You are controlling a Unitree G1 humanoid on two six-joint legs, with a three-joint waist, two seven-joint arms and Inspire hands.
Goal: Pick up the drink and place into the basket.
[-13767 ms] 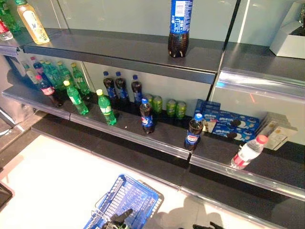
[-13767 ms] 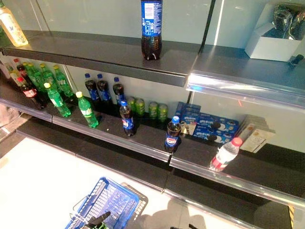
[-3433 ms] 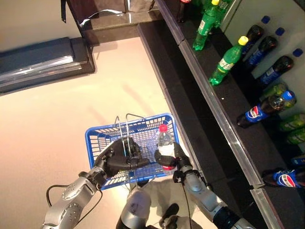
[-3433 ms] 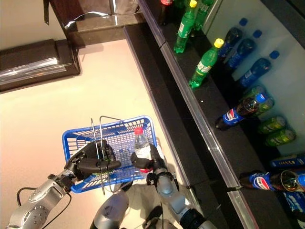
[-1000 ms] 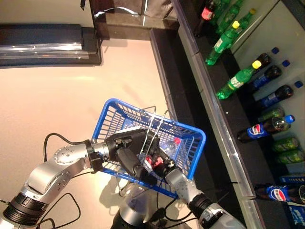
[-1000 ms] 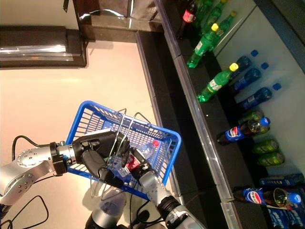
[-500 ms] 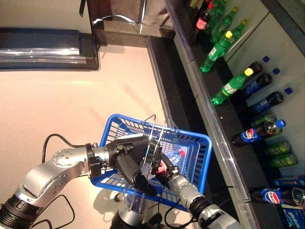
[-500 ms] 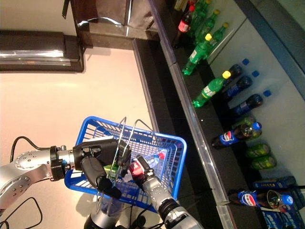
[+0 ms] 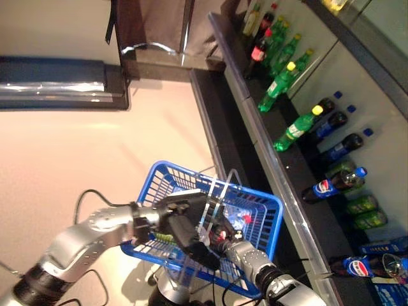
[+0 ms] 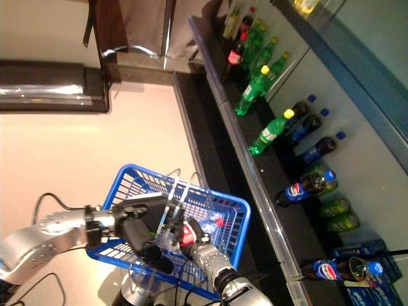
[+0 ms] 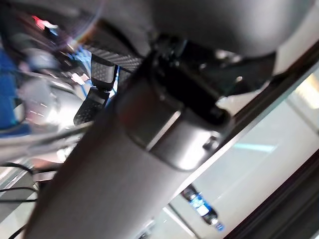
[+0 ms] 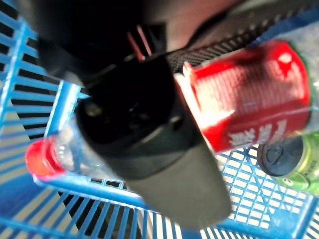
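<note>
My right hand point(image 10: 207, 254) is down inside the blue basket point(image 9: 262, 203), and its fingers point(image 12: 144, 119) are wrapped around the drink point(image 12: 249, 102), a clear bottle with a red label and a red cap point(image 12: 39, 155). The bottle lies tilted within the basket walls, its cap end pointing toward the shelf side, and I have hold of it around the labelled middle. Beside it in the basket, my right wrist view shows a green can point(image 12: 294, 167) lying on the mesh floor, close to the bottle's label.

My left hand point(image 9: 185, 223) is at the wire handles point(image 9: 217, 191) of the basket, its dark fingers curled around them so the basket hangs from that hand above the pale floor point(image 9: 76, 146).

Along the right runs a dark shelf point(image 9: 287, 178) carrying green bottles point(image 9: 294, 129), dark cola bottles with blue caps point(image 9: 335, 182) and green cans point(image 9: 363, 204), all well apart from the basket.
</note>
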